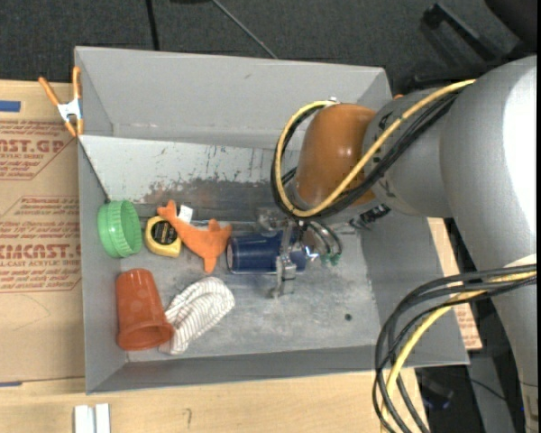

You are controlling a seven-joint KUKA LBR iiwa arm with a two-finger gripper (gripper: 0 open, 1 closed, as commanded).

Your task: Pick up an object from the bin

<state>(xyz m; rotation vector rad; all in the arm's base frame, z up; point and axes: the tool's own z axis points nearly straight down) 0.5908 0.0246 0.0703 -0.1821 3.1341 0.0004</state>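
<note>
My gripper (286, 262) is low in the middle of the bin, under the orange wrist cover. A dark blue cylinder (251, 253) lies on its side right against the fingers, on their left; whether they grip it cannot be made out. An orange rubbery figure (198, 234) lies just left of the cylinder, touching it. A white knitted cloth (199, 307) lies in front of both, toward the near wall.
A yellow tape measure (164, 236) and a green ribbed lid (119, 228) lie at the left. An orange-red cup (140, 309) lies on its side in the near left corner. The arm and its cables cover the bin's right part.
</note>
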